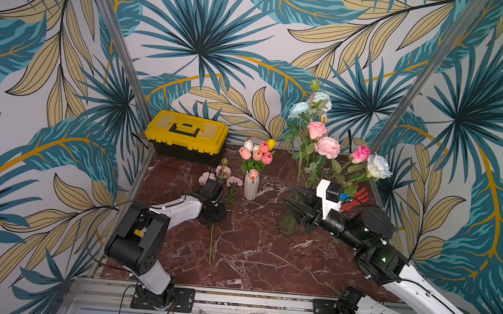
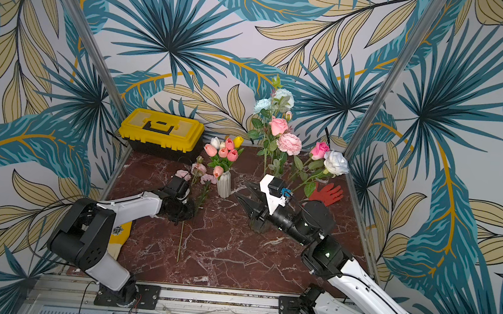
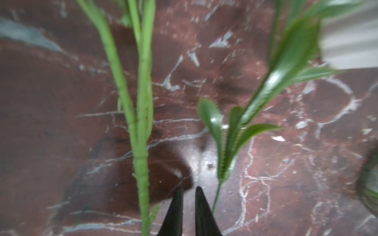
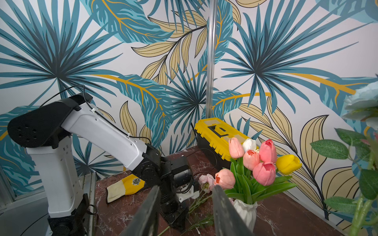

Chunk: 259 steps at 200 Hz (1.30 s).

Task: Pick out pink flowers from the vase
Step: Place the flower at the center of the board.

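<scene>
Marble tabletop point(image 1: 250, 257) | pink carnations point(image 1: 234, 180) lie toward left edge, judged sorted out | left gripper point(image 3: 187, 189) narrowly apart, empty, beside their stem point(image 3: 141, 163) | right gripper point(image 1: 288, 193) apart, empty, at glass vase point(image 1: 287, 226).

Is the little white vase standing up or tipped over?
Standing up. The white vase sits straight on the table, with its tulips poking up out of the top.

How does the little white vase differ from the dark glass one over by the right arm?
The white vase is opaque and ribbed; the glass vase is dark and see-through. The white vase holds a tight bunch of short tulips; the glass vase holds tall roses that lean apart. Both stand upright on the table and hold pink flowers.
</scene>
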Motion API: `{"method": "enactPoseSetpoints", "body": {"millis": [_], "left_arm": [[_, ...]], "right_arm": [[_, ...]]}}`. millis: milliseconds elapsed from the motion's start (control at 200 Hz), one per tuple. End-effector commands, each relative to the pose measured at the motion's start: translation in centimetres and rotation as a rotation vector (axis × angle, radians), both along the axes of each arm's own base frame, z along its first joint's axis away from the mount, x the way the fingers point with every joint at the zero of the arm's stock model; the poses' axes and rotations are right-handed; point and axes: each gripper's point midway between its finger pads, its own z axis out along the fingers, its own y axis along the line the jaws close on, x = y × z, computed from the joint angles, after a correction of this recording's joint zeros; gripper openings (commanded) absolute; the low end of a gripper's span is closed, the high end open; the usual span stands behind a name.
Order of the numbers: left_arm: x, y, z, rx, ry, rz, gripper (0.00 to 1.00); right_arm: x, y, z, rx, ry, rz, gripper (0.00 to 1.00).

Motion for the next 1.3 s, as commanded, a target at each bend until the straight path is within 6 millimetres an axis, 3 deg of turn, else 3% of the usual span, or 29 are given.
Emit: {"method": "enactPoseSetpoints", "body": {"millis": [0, 185, 411, 496, 576, 671, 751, 836, 966, 1096, 1292], "left_arm": [[0.4, -0.1, 0.4, 0.063, -0.007, -0.002, 0.16], [0.4, 0.2, 0.8, 0.086, -0.021, 0.013, 0.24], [1.1, 1.3, 4.8, 0.125, -0.149, 0.021, 0.32], [1.3, 2.4, 6.4, 0.167, -0.209, 0.034, 0.33], [1.2, 2.5, 7.9, 0.163, -0.261, 0.024, 0.34], [1.2, 0.5, 9.0, 0.089, -0.307, -0.052, 0.33], [1.2, -1.9, 8.4, 0.015, -0.283, -0.106, 0.33], [1.4, -3.0, 6.8, -0.011, -0.224, -0.094, 0.32], [2.3, -4.5, 5.2, -0.041, -0.187, -0.087, 0.32], [3.4, -4.4, 3.8, -0.004, -0.150, -0.053, 0.32], [4.4, -2.8, 2.7, 0.089, -0.140, 0.003, 0.33]], "right_arm": [[0.1, 0.1, -1.1, -0.030, 0.010, -0.008, 0.43], [0.1, -0.3, -1.3, -0.034, 0.021, -0.023, 0.43], [0.8, -1.2, -2.0, -0.050, 0.058, -0.086, 0.43], [1.8, -2.5, -1.8, -0.052, 0.113, -0.180, 0.43], [3.2, -5.3, -1.7, -0.075, 0.231, -0.354, 0.42], [3.4, -7.7, -0.6, -0.117, 0.250, -0.463, 0.41], [3.6, -10.1, 0.4, -0.083, 0.265, -0.578, 0.39], [3.7, -12.8, 1.0, -0.079, 0.300, -0.706, 0.36], [3.5, -14.3, 0.3, -0.109, 0.343, -0.776, 0.35], [2.9, -15.1, -0.3, -0.096, 0.351, -0.789, 0.35], [1.3, -19.6, 1.8, 0.001, 0.284, -0.921, 0.36]]}}
